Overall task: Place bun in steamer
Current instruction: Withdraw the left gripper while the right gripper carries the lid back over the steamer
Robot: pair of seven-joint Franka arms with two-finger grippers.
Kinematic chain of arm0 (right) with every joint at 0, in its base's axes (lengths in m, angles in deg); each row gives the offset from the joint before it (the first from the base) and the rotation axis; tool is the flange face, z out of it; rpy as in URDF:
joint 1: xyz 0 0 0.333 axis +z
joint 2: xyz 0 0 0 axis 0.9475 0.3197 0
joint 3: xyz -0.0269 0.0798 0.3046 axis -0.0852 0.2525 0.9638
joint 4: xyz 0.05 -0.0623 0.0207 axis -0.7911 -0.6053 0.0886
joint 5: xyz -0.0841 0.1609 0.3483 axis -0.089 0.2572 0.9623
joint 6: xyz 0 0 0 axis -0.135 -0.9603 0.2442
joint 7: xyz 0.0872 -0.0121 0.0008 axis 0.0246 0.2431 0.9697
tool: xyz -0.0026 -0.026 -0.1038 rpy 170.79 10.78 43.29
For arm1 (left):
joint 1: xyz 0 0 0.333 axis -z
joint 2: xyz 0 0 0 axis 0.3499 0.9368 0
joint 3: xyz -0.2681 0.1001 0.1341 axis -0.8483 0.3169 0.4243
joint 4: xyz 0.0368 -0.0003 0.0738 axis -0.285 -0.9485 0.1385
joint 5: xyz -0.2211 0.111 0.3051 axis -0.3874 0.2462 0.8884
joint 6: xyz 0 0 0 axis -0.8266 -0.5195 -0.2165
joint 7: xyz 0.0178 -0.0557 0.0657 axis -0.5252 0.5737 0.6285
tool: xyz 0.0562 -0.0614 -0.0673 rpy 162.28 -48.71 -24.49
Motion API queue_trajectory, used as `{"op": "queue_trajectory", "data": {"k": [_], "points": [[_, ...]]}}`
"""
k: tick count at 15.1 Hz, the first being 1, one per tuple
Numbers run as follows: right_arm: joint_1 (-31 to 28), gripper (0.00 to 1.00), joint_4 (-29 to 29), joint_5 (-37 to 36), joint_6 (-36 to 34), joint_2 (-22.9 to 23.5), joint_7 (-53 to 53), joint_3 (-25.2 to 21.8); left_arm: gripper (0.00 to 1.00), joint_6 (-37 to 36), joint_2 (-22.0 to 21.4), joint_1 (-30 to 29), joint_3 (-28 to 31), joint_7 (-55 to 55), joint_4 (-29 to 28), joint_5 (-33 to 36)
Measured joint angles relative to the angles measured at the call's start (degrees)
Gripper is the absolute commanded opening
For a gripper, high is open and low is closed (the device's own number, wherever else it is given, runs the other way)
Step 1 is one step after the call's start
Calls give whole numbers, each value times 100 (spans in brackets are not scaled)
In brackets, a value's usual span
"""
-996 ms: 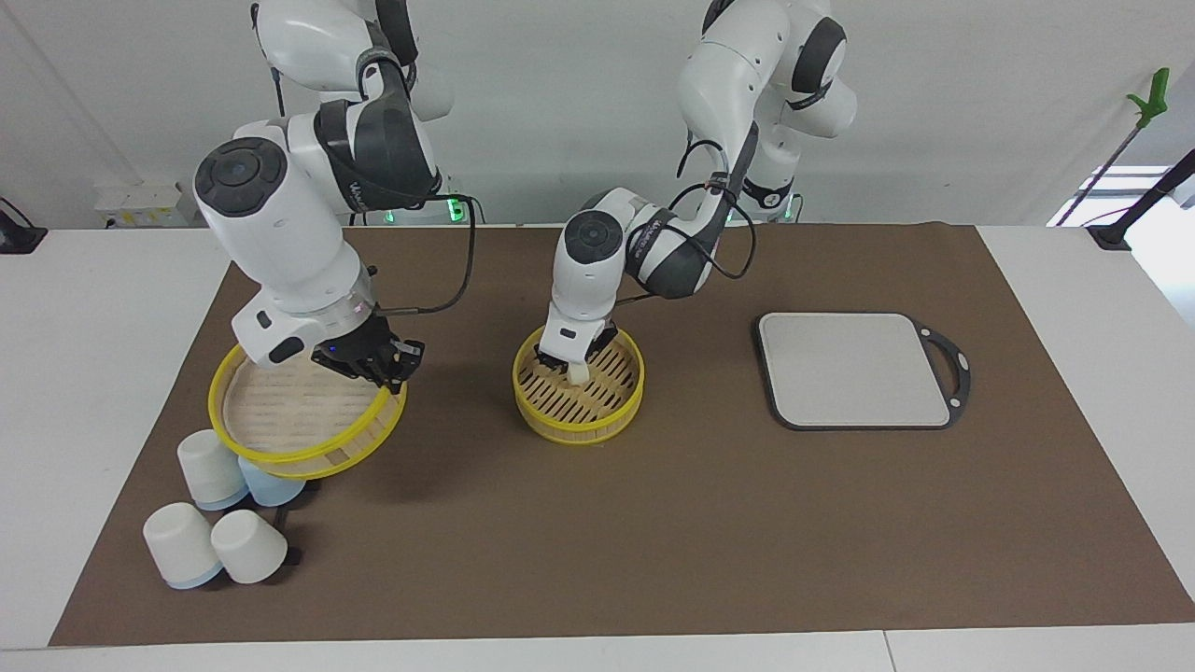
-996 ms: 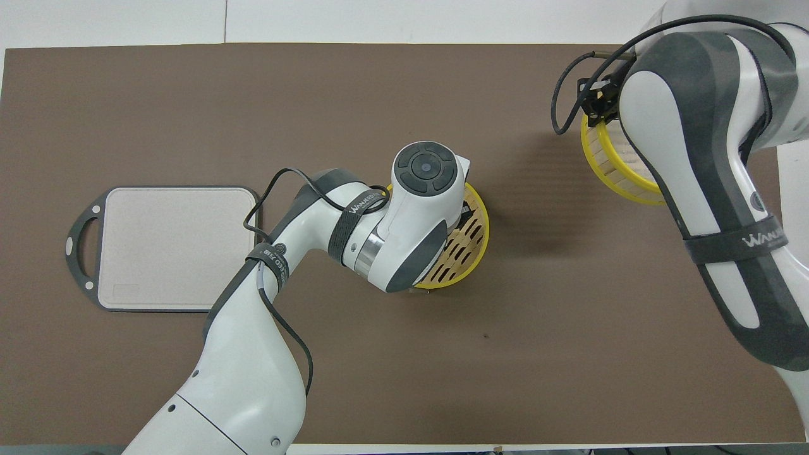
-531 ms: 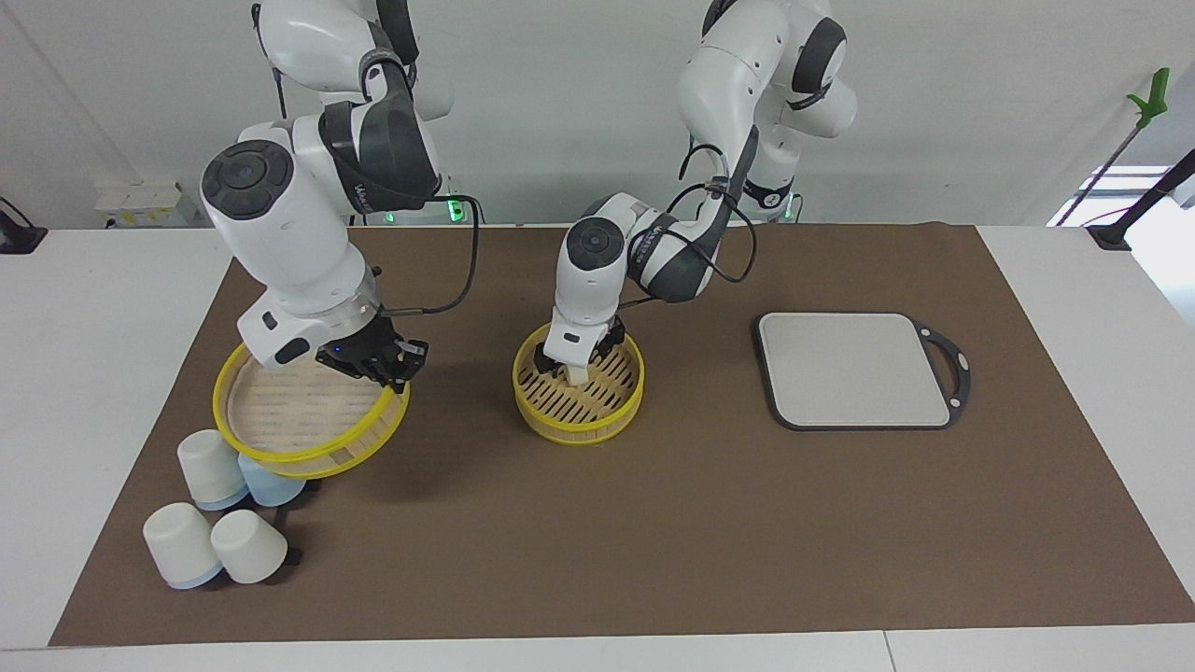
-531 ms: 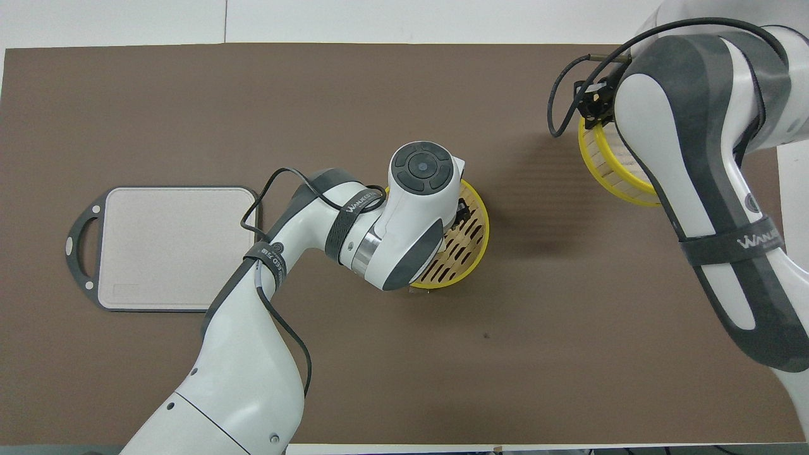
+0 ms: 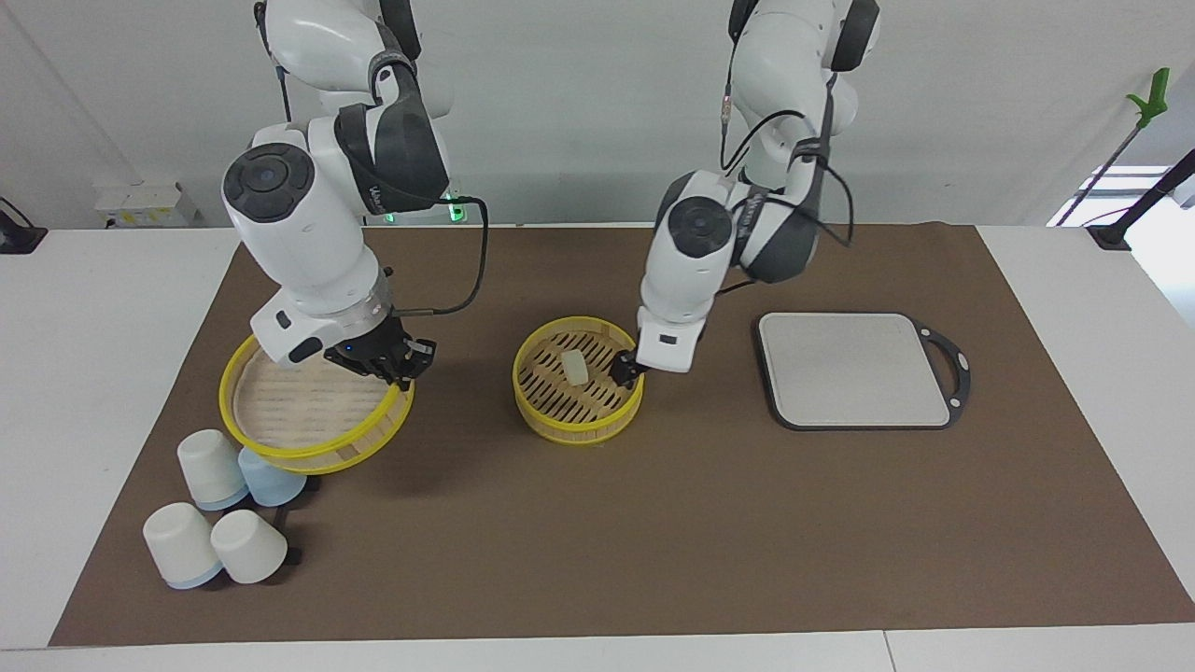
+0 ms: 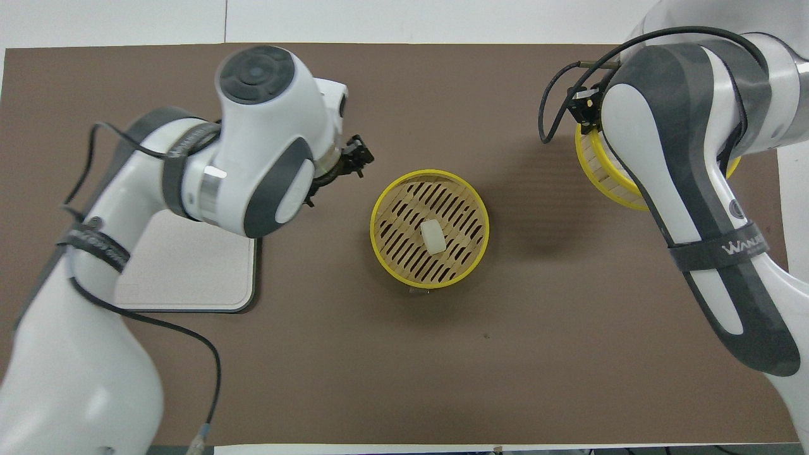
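Observation:
The bun [image 5: 575, 368] lies on its side on the slatted floor of the steamer [image 5: 579, 431], in the middle of the brown mat. It also shows in the overhead view [image 6: 433, 236], inside the steamer's yellow rim [image 6: 430, 172]. My left gripper [image 5: 624, 369] is open and empty. It hangs raised by the steamer's rim, on the side toward the left arm's end of the table [image 6: 357, 155]. My right gripper [image 5: 392, 359] is shut on the rim of the steamer's top tier [image 5: 317, 411]. It holds the tier tilted above the mat [image 6: 600, 170].
A grey rectangular board [image 5: 854, 369] with a dark handle lies toward the left arm's end of the table [image 6: 183, 265]. Several white and blue cups [image 5: 215, 467] stand upturned beside and under the held tier, farther from the robots.
My left gripper let go of the bun, rose and drew back toward the board. The bun now lies free in the steamer. The right gripper with the tier shifted slightly toward the steamer.

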Motion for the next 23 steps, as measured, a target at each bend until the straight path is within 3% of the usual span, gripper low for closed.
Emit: {"op": "queue_trajectory", "data": {"k": [4,10,18,23], "points": [[35,0,-45,0,77,-27,-2,1,100,-859,-751,-1156,10,-1713,-212,0],[442,0,-330,3,323,-138,-704,16,100,-1250,-1481,-2100,6,-3043,-590,56],[1715,0,-734,-19,991,-127,-2522,31,100,-1873,-1926,-2181,-94,-3460,-660,153],[2385,0,-875,-296,1414,192,-3419,34,100,-2063,-2317,-2184,-126,-3609,-883,222]]}}
